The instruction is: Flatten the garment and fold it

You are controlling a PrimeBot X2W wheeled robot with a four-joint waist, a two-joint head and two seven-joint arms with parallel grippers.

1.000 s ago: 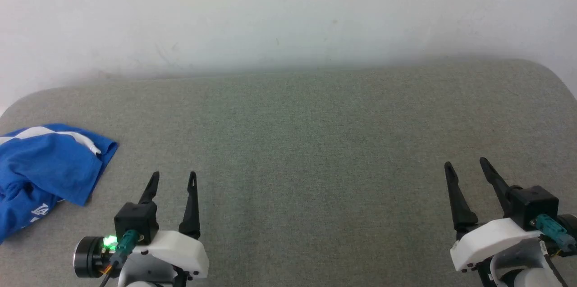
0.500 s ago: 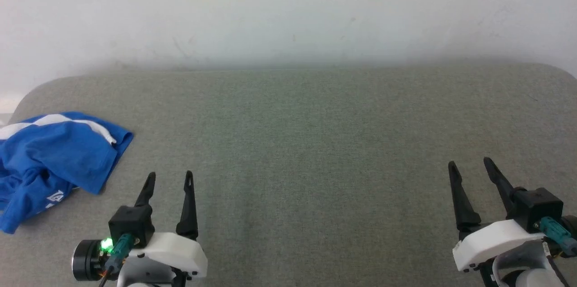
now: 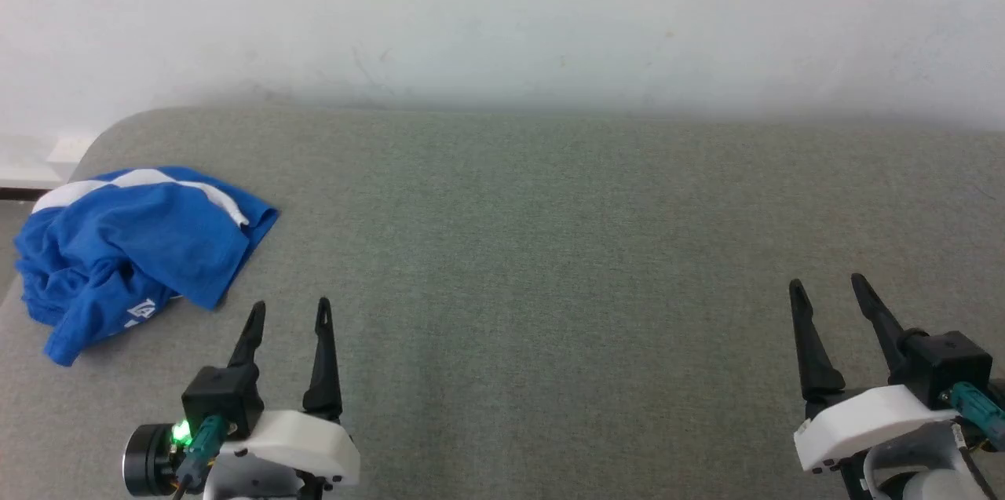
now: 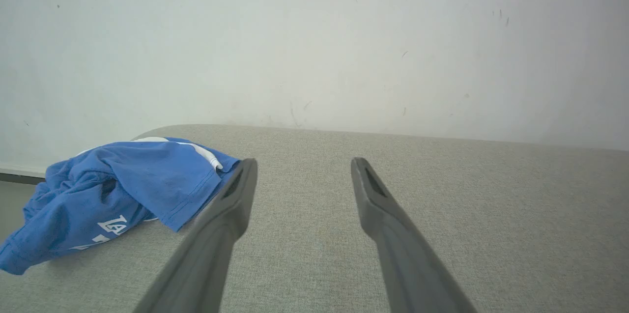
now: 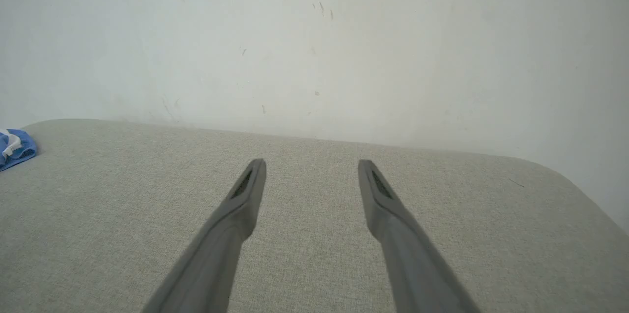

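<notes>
Gaping wide, left hand [image 3: 290, 304] and right hand [image 3: 827, 282] grip nothing, clear of the garment [image 3: 133, 241].

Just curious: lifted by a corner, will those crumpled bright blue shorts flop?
Probably: the blue fabric shorts lie bunched in soft folds, so they should droop. They look thin, likely light. Pushed on the grey woven surface, they may wrinkle, not slide.

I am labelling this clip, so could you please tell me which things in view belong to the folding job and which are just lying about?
Job:
- blue shorts, crumpled in a heap
- left tool, open and empty
- right tool, open and empty

Just there:
- grey padded surface under the shorts
- white wall behind
</notes>
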